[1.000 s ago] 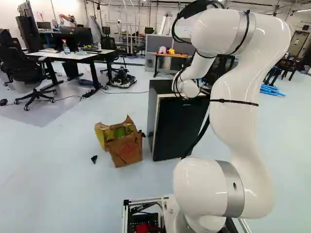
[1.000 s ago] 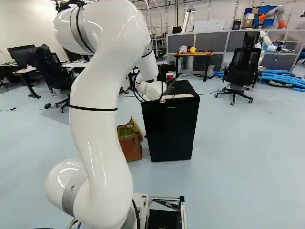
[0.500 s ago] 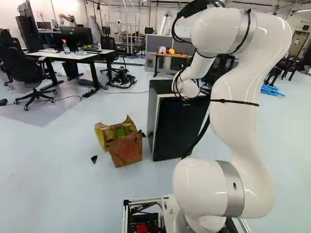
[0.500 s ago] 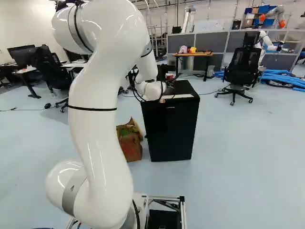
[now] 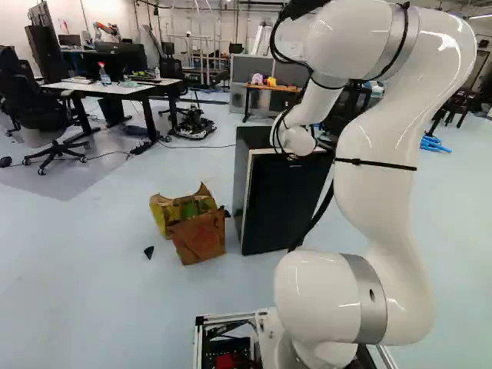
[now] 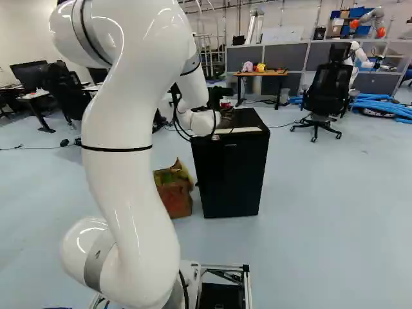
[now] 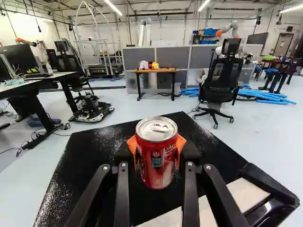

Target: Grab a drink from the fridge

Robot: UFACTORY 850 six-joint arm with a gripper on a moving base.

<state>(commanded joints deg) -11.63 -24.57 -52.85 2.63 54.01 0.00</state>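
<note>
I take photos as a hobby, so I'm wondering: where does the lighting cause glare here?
Left base view: bright streaks on the glossy arm; right base view: similar streaks; wrist view: glowing ceiling lights, a shiny lid on the red can, speckled sheen on the fridge.

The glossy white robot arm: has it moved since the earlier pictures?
Yes: in the right base view the white arm's upper bend shifted left against the black fridge.

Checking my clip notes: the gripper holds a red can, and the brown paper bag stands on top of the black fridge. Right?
Not quite: the brown paper bag stands on the floor beside the black fridge, as the left base view shows. The gripper does hold a red can.
</note>
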